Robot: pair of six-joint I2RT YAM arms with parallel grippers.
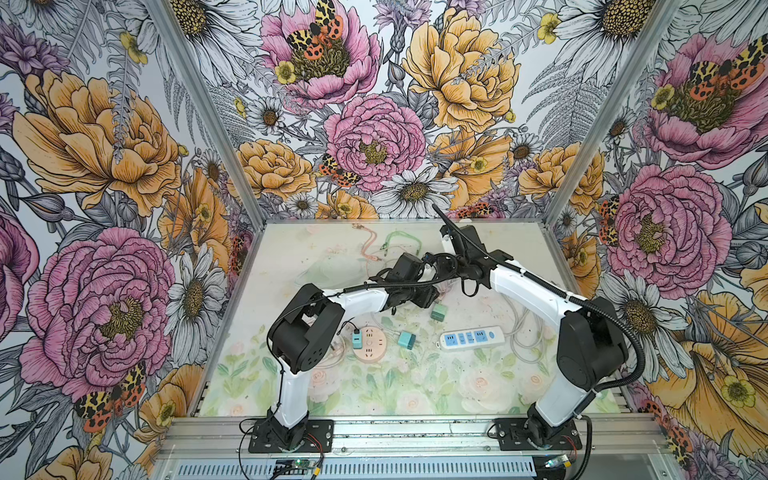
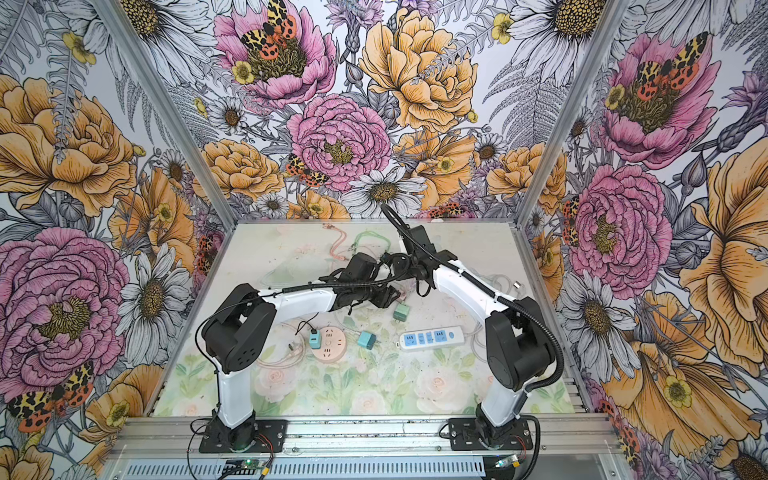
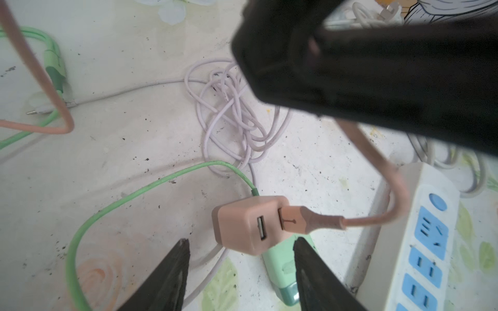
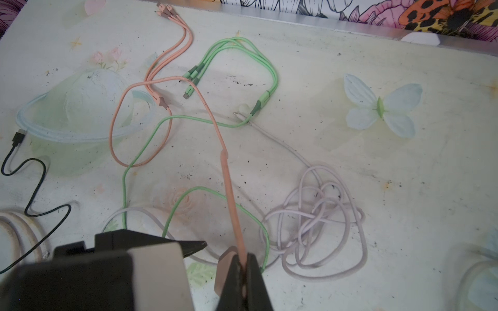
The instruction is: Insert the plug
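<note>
Jaws of the left gripper [image 3: 241, 242] well apart and gripping nothing, fingers [image 3: 172, 274] on either side of a pink charger [image 3: 242, 226], close to it but with no clear contact. Jaws of the right gripper [image 4: 243, 259] pressed together on the pink cable [image 4: 229, 188], clamped just above that same charger.

Pink plug [image 3: 292, 219] seated in one of the charger's two ports, the port next to it open. All of it near the middle of the table [image 4: 377, 175], just beside a white power strip [image 3: 425, 242].

Green charger [image 3: 280, 269] partly covered by the pink one; resting on it or hanging just above it, impossible to tell. Prongs of the pink charger out of sight. Right gripper only a dark blur in the left wrist view. In both top views, fingertips, plug and pink charger hidden beneath the two arms [image 1: 361, 297] meeting over the table's middle. Tangle of pale lilac cord [image 3: 234, 118] nearby, its ends hard to trace.
</note>
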